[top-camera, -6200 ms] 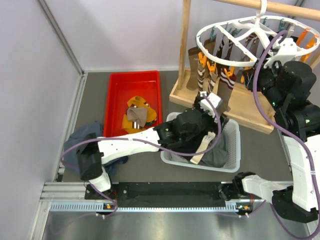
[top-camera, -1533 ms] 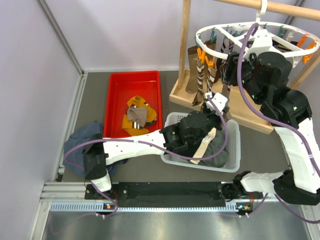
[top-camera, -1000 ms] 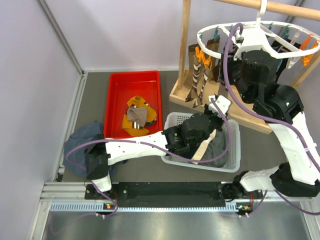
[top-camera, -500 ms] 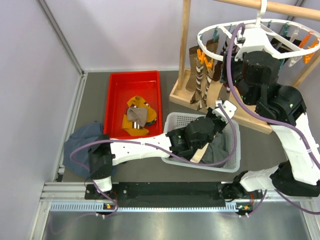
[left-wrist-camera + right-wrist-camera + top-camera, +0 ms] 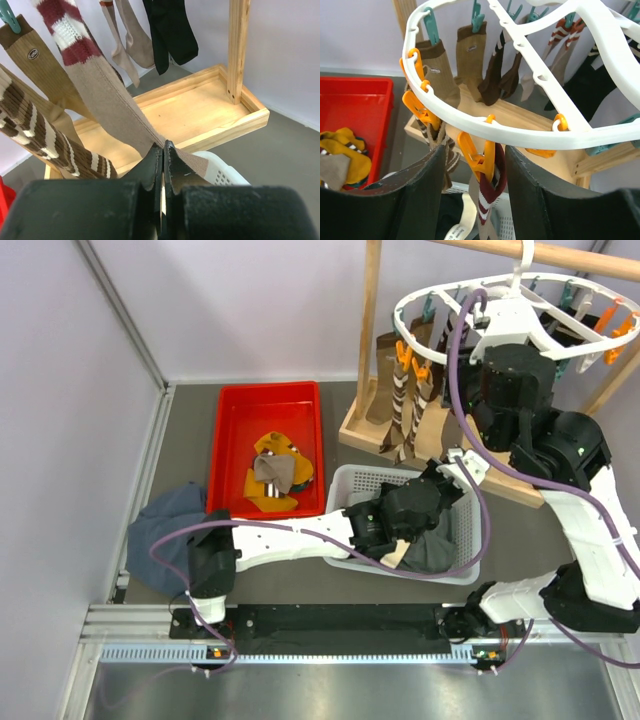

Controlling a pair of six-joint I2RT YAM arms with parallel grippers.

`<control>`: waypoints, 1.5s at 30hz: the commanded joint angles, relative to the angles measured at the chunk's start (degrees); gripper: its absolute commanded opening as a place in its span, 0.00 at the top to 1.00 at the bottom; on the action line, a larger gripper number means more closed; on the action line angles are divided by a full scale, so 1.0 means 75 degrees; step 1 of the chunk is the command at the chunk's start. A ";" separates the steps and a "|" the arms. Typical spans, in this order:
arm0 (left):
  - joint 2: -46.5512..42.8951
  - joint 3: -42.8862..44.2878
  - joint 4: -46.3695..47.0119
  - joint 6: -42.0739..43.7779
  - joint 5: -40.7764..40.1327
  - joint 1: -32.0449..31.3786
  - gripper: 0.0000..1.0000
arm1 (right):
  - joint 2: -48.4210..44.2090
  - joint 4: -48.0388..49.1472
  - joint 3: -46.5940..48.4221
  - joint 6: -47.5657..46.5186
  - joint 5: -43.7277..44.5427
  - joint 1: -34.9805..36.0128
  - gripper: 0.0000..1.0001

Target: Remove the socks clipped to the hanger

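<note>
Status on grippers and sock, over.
Left gripper shut on beige sock, stretched taut. Right gripper open astride its orange clip. Sock not yet unclipped. Nothing blocking.

A robot test cell staged as a laundry corner: bare lilac partition walls [image 5: 250,300] and a metal rail [image 5: 330,652] bearing robot arms [image 5: 290,532] enclose a grey counter [image 5: 185,440]. On it are a wooden rack [image 5: 371,330], a hanger [image 5: 520,136] of socks [image 5: 440,75], a red tray [image 5: 260,415] and a white basket [image 5: 375,473].

No legible text; oval logos [image 5: 435,70] on brown socks [image 5: 442,82] too small.
</note>
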 commanded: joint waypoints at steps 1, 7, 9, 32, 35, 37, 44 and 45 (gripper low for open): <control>0.0000 0.0324 0.0231 0.0326 -0.0193 -0.0106 1.00 | 0.0227 0.0099 0.0149 -0.0197 0.0629 0.0146 0.49; 0.0047 0.0359 0.0254 0.0455 -0.0311 -0.0152 1.00 | 0.0403 0.0228 0.0055 -0.0302 0.0757 0.0170 0.49; 0.0047 0.0347 0.0266 0.0502 -0.0334 -0.0176 1.00 | 0.0474 0.0228 0.0055 -0.0302 0.0863 0.0158 0.49; 0.0082 0.0265 0.0407 0.0643 -0.0522 -0.0305 1.00 | 0.0228 0.1283 -0.0496 -0.1029 0.1144 0.0170 0.93; 0.0070 0.0207 0.0453 0.0643 -0.0557 -0.0305 1.00 | 0.0181 0.1341 -0.0507 -0.1064 0.1109 0.0170 0.96; 0.0058 0.0160 0.0500 0.0655 -0.0627 -0.0305 1.00 | 0.0146 0.1318 -0.0472 -0.1052 0.1040 0.0181 0.97; 0.0199 0.0194 0.0571 0.0935 -0.0908 -0.0305 1.00 | 0.0087 -0.0180 0.0476 -0.0164 0.0453 0.0170 0.60; 0.0222 0.0218 0.0571 0.1017 -0.0932 -0.0305 1.00 | 0.0122 -0.0414 0.0605 -0.0080 0.0418 0.0170 0.58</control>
